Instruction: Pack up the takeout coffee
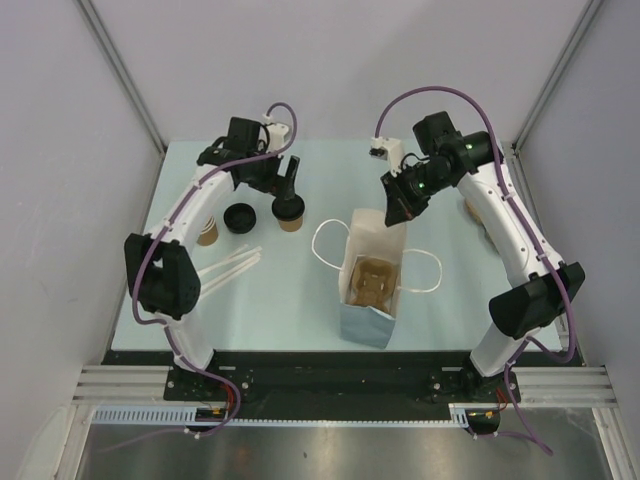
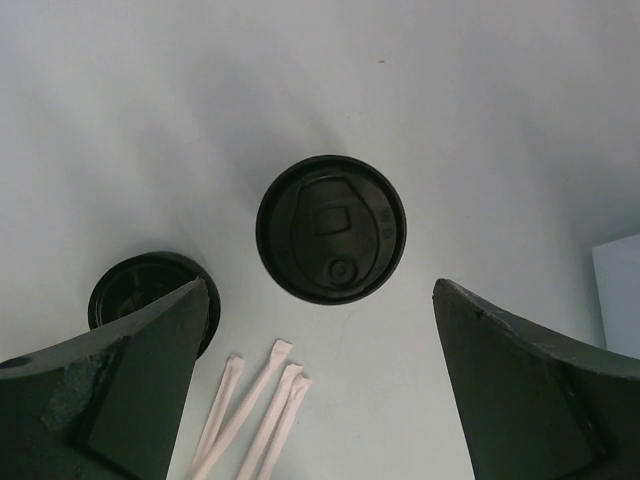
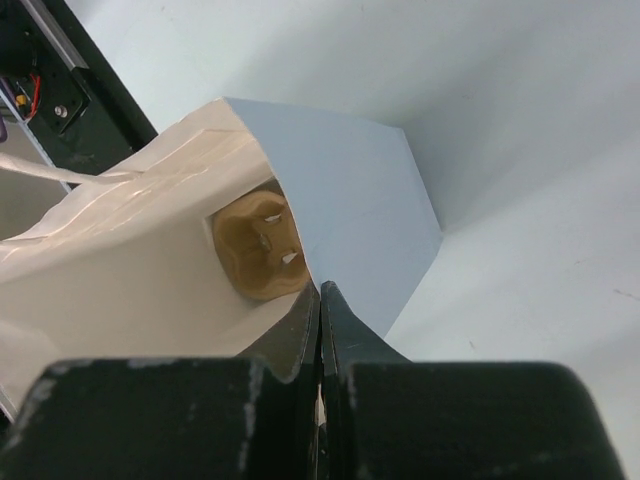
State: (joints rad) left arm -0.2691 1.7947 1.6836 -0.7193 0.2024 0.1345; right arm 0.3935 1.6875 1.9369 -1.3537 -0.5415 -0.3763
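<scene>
White-shelled with black joints, the left arm bends far and inward from its near-left base, seen from above. The left gripper (image 1: 286, 190) hangs over the takeout coffee (image 1: 290, 214), which stands upright on the pale blue table (image 1: 280, 300), left of centre towards the far side. A loose black lid (image 1: 240, 217) lies just left of it. Tan cups (image 1: 208, 233) show partly under the arm, and paper-wrapped straws (image 1: 230, 270) lie nearer. The right arm arches in from the right, and the right gripper (image 1: 391, 212) meets the far rim of a white paper bag (image 1: 366, 322) with looped cord handles. A brown cardboard carrier (image 1: 372, 285) sits inside the bag.

From the left wrist, the coffee's round lid is matte black plastic with a raised rim and a moulded sip tab. It lies centred between two dark, scuffed fingers (image 2: 120, 400), which are spread wide and touch nothing. The loose lid is partly hidden behind the left finger, and the flat straw ends fan out between the fingers.

From the right wrist, the two fingers (image 3: 350, 345) are pressed together, pinching the thin edge of the bag. The bag's smooth white walls gape, and the folded, slotted carrier shows deep within.
</scene>
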